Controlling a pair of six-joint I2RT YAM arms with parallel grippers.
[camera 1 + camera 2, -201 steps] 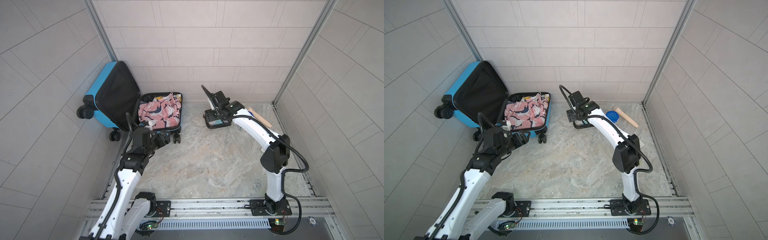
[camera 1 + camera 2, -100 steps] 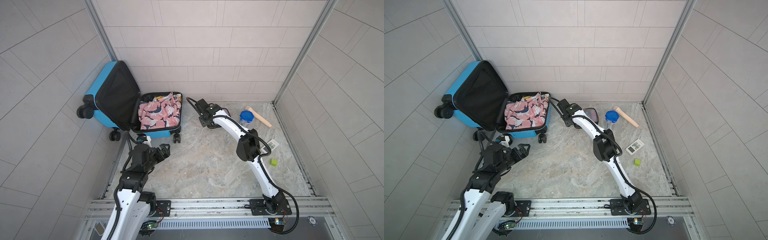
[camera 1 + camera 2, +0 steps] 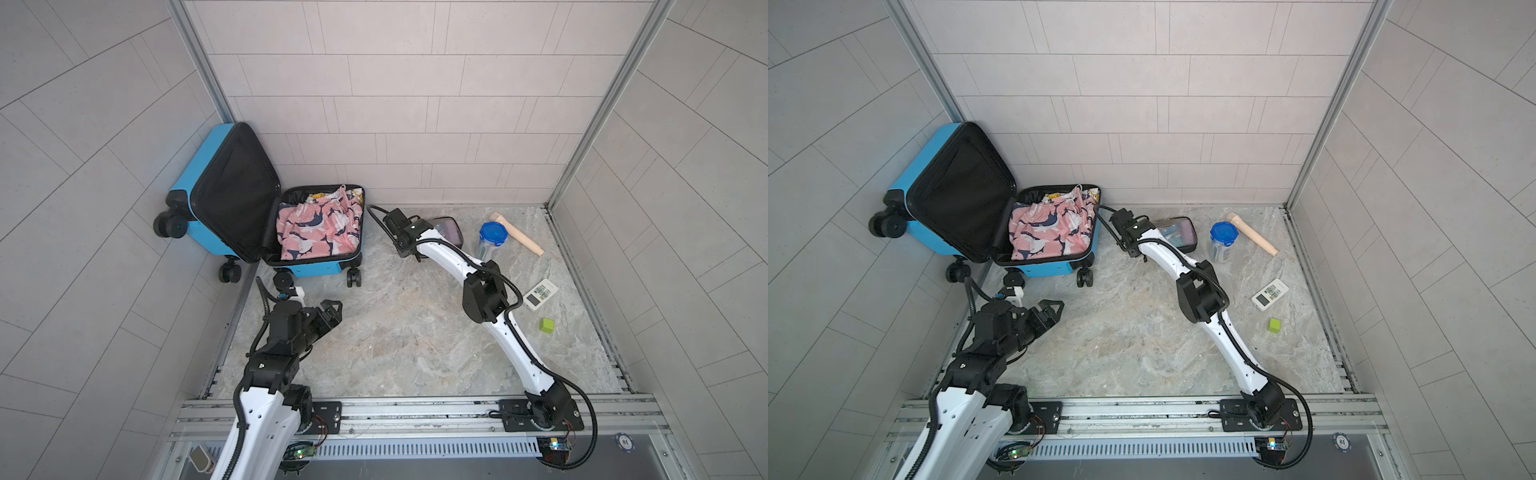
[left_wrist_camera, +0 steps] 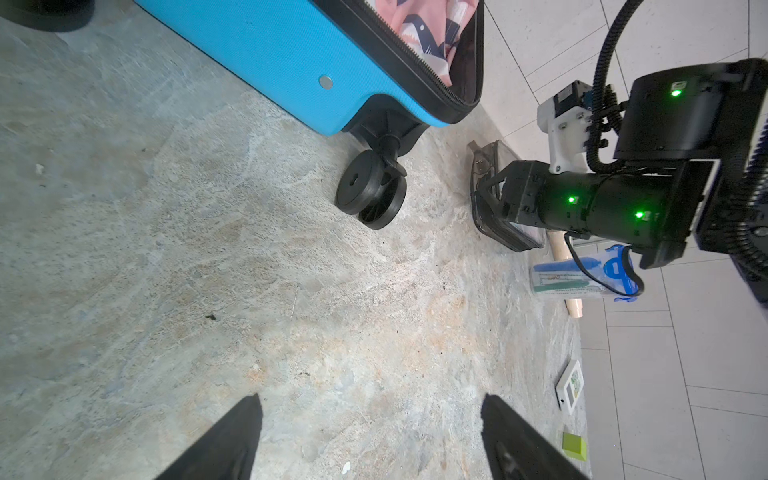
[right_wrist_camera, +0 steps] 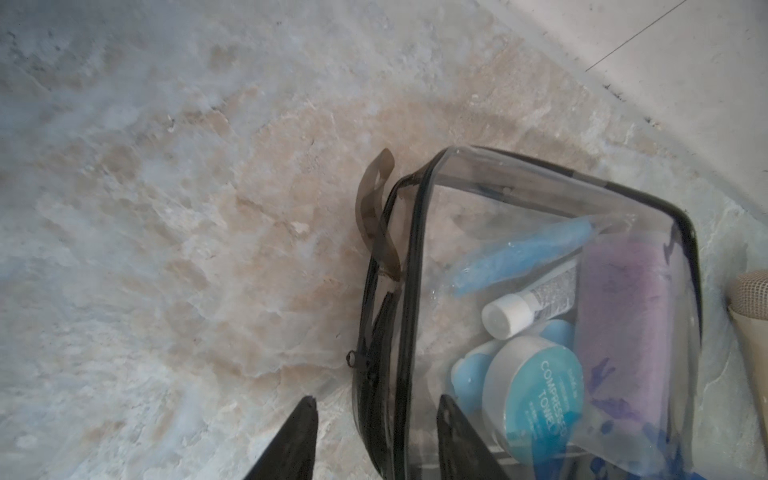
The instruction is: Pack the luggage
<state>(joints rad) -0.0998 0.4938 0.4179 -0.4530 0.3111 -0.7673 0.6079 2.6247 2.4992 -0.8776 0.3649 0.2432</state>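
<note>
The blue luggage (image 3: 316, 270) (image 3: 1050, 270) lies open at the back left, its black-lined lid leaning on the wall. A pink shark-print garment (image 3: 318, 226) fills its lower half. To its right a clear black-trimmed toiletry pouch (image 3: 451, 230) (image 5: 540, 257) lies on the floor. My right gripper (image 3: 417, 235) (image 5: 376, 401) is low at the pouch's left end. Its jaws stand apart astride the zipper edge, with a gap on the floor side. My left gripper (image 3: 330, 316) (image 4: 370, 399) hangs open and empty over bare floor in front of the luggage (image 4: 270, 50).
A blue-lidded clear jar (image 3: 492, 239) and a wooden handle (image 3: 517, 235) lie right of the pouch. A white remote (image 3: 540, 294) and a green cube (image 3: 547, 325) sit near the right wall. Tiled walls close in three sides.
My right arm has dropped low and swung left to the pouch's left end, its jaws narrowing around the edge. My left arm has drawn back from the luggage toward the front.
</note>
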